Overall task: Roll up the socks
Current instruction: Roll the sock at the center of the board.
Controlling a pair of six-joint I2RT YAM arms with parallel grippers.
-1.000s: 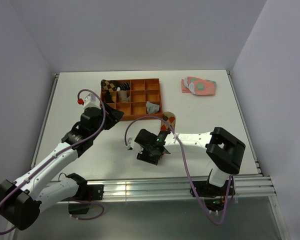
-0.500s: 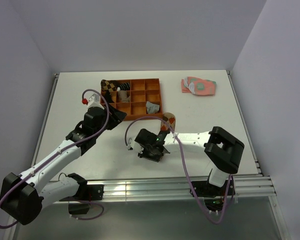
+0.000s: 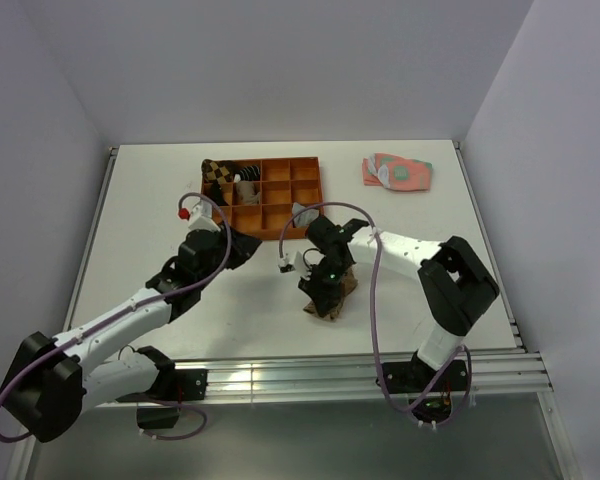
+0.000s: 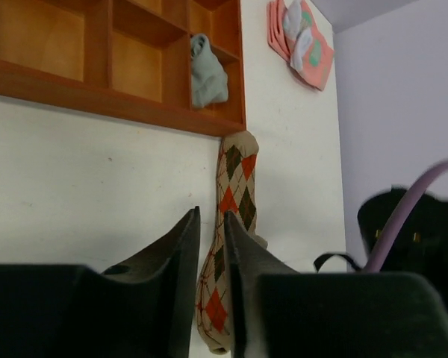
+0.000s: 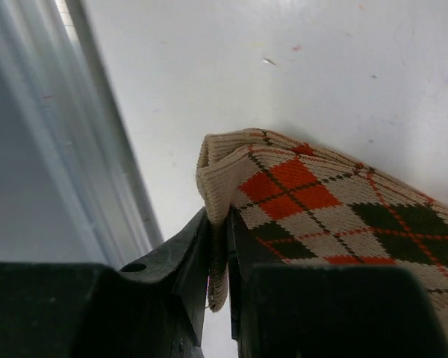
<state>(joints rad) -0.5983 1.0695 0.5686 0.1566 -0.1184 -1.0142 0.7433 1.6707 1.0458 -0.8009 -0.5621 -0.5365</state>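
Argyle sock [image 5: 336, 201] lies mid-desk toward the near edge, just off the orange tray's [image 4: 119, 97] near right corner. Right gripper [image 5: 218, 246] is clamped on its cuff edge, probably to start the roll. Left gripper [image 4: 207, 246], fingers nearly together and empty, hovers beside the sock.

Argyle sock [image 3: 332, 300] before the tray [image 3: 270, 192] — patterned socks [image 3: 397, 171] far right.
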